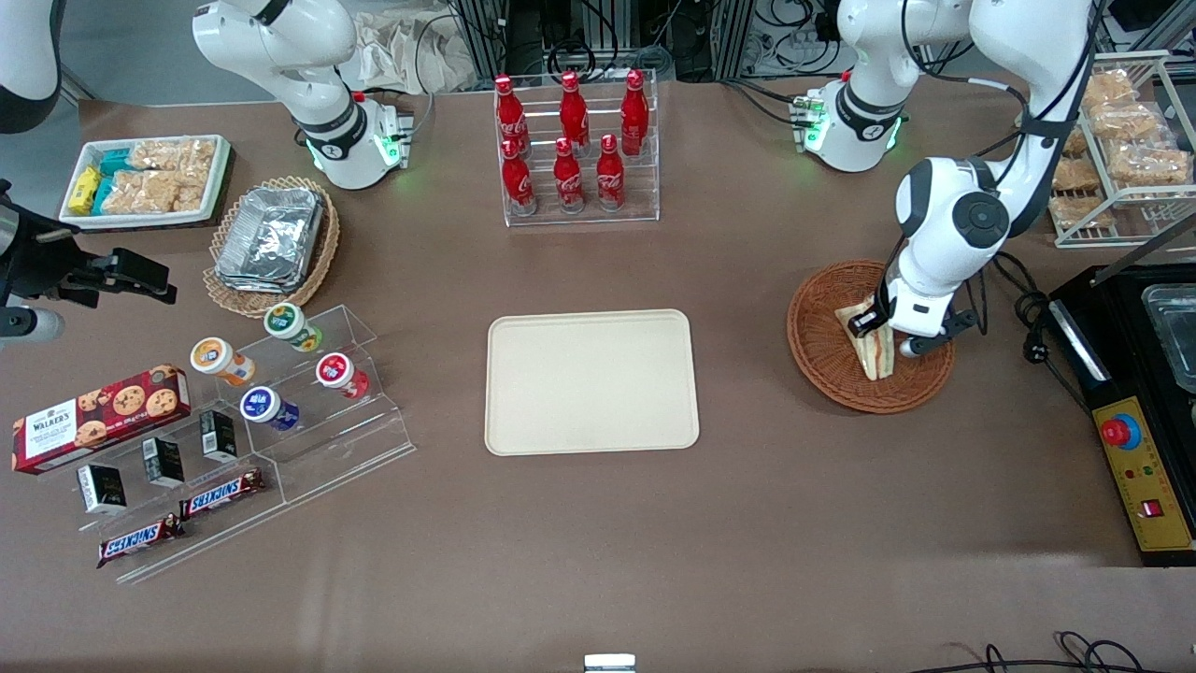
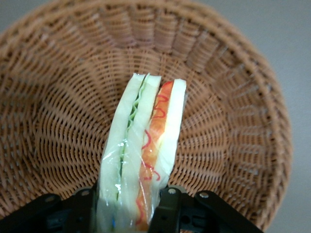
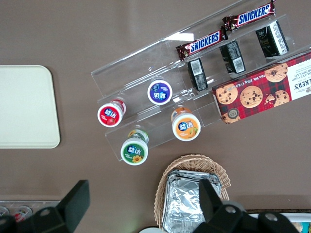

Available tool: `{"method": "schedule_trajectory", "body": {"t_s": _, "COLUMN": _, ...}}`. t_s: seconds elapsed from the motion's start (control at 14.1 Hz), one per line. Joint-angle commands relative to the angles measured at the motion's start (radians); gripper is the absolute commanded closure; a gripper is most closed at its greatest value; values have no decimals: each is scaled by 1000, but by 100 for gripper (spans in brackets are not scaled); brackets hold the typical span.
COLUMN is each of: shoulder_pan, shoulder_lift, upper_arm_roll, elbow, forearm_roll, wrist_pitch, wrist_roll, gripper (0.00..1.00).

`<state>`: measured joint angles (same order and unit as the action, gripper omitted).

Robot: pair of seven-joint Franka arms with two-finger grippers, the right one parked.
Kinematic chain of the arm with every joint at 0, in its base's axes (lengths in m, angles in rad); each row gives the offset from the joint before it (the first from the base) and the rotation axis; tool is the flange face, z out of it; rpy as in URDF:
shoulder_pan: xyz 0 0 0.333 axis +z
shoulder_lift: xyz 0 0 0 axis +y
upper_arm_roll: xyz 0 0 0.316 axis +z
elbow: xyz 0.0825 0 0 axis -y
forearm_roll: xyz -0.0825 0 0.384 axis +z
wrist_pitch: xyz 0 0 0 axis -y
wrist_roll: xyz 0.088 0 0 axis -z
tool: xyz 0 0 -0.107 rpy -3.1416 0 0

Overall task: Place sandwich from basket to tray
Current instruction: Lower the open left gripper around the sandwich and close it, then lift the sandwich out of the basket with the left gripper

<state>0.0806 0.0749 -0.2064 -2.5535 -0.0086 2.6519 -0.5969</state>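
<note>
The sandwich (image 1: 873,356), a wrapped wedge of white bread with green and red-orange filling, lies in the round reddish-brown wicker basket (image 1: 815,348) toward the working arm's end of the table. My left gripper (image 1: 886,335) is down in the basket. In the left wrist view its black fingers (image 2: 167,204) stand on either side of the sandwich (image 2: 146,131) and press on its wrap, with the basket's weave (image 2: 63,121) all round. The sandwich still rests on the basket floor. The cream-beige tray (image 1: 591,381) lies bare at the table's middle; it also shows in the right wrist view (image 3: 24,107).
A clear rack of red bottles (image 1: 572,150) stands farther from the front camera than the tray. A black appliance with a yellow control panel (image 1: 1145,477) lies beside the basket. A wire shelf of packaged snacks (image 1: 1117,150) stands near the working arm's base. Snack displays (image 1: 271,402) sit toward the parked arm's end.
</note>
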Motion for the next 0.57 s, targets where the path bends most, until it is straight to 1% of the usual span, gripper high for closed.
{"method": "schedule_trajectory", "body": {"t_s": 0.0, "shoulder_pan": -1, "shoulder_lift": -151, "upper_arm_roll": -1, "elbow": 53, "forearm_roll": 10, "wrist_pitch": -216, "wrist_roll": 23, "gripper": 100}}
{"method": "schedule_trajectory", "body": {"t_s": 0.14, "shoulder_pan": -1, "shoulder_lift": -216, "upper_arm_roll": 2, "elbow": 157, "forearm_roll": 7, "wrist_pitch": -424, "wrist_roll": 68, "gripper": 100}}
{"method": "schedule_trajectory", "body": {"t_s": 0.21, "shoulder_pan": -1, "shoulder_lift": -222, "upper_arm_roll": 2, "elbow": 238, "forearm_roll": 7, "wrist_pitch": -526, "wrist_roll": 75, "gripper": 100}}
{"method": "schedule_trajectory", "body": {"t_s": 0.35, "shoulder_pan": -5, "shoulder_lift": -193, "upper_arm_roll": -2, "elbow": 474, "forearm_roll": 2, "wrist_pitch": -801, "wrist_roll": 106, "gripper": 100}}
{"method": "schedule_trajectory", "body": {"t_s": 0.42, "shoulder_pan": -5, "shoulder_lift": -175, "upper_arm_roll": -7, "elbow": 581, "forearm_roll": -5, "wrist_pitch": -904, "wrist_roll": 111, "gripper": 100}}
{"method": "schedule_trajectory", "body": {"t_s": 0.5, "shoulder_pan": -16, "shoulder_lift": -161, "upper_arm_roll": -37, "elbow": 666, "forearm_roll": -8, "wrist_pitch": -968, "wrist_roll": 108, "gripper": 100}}
